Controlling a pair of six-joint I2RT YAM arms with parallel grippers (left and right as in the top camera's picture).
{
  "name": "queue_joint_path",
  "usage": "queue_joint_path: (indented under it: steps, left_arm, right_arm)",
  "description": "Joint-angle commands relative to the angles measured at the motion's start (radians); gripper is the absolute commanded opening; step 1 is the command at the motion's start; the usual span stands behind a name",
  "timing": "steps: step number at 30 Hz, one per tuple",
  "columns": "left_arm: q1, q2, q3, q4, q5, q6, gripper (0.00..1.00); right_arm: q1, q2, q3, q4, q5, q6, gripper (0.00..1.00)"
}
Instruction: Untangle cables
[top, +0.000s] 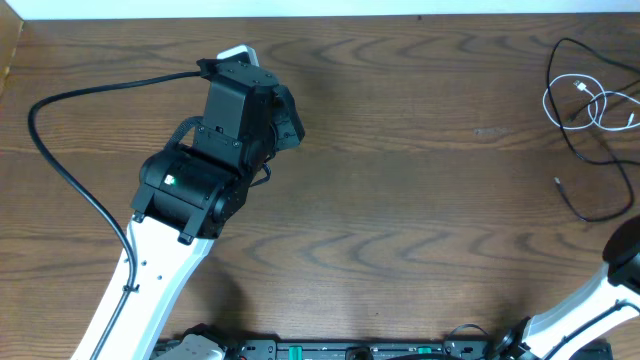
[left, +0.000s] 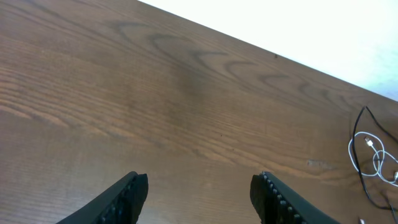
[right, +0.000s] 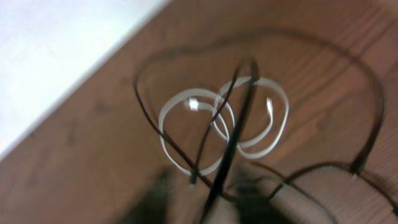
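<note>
The black cable (top: 577, 196) and the white cable (top: 571, 103) lie looped over each other at the table's far right. The left wrist view shows them far off, the white one (left: 362, 155) beside the black one (left: 357, 124). In the blurred right wrist view the white cable (right: 186, 118) forms two loops and the black cable (right: 233, 134) crosses them and runs down between my right gripper's fingers (right: 208, 199). These fingers look apart on either side of it. My left gripper (left: 199, 186) is open and empty over bare wood at the left.
The left arm (top: 215, 140) stands over the left half of the table with its thick black wire (top: 70, 170) arcing leftward. The right arm (top: 625, 255) enters at the lower right edge. The table's far edge (left: 261, 50) is close behind the cables.
</note>
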Motion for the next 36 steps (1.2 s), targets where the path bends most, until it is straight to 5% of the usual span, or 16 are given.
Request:
queue_joint_path:
  steps: [1,9,16,19,20,28,36]
  left_arm:
    - [0.005,0.007,0.008,0.001,-0.020,0.010,0.58]
    - [0.005,0.007,0.008,0.005,-0.020,0.162,0.58]
    - [0.005,0.028,0.008,0.031,-0.021,0.393,0.67]
    - [0.005,0.057,0.007,0.026,-0.039,0.457,0.72]
    - [0.005,0.066,0.007,0.024,-0.043,0.459,0.99]
    - [0.005,0.153,0.004,-0.019,-0.042,0.452,1.00]
    - [0.005,0.191,0.002,-0.019,-0.042,0.452,1.00]
  right_arm:
    - [0.008,0.031,0.007,-0.081,-0.005,-0.018,0.99]
    - [0.011,-0.013,0.008,-0.311,-0.032,-0.017,0.99]
    - [0.114,-0.184,0.008,-0.449,-0.315,-0.292,0.99]
    - [0.225,-0.271,0.008,-0.476,-0.266,-0.320,0.99]
    - [0.273,-0.307,0.008,-0.480,-0.195,-0.311,0.99]
    - [0.491,-0.479,0.008,-0.509,0.108,-0.222,0.99]
    - [0.497,-0.592,0.008,-0.631,0.108,-0.204,0.99]
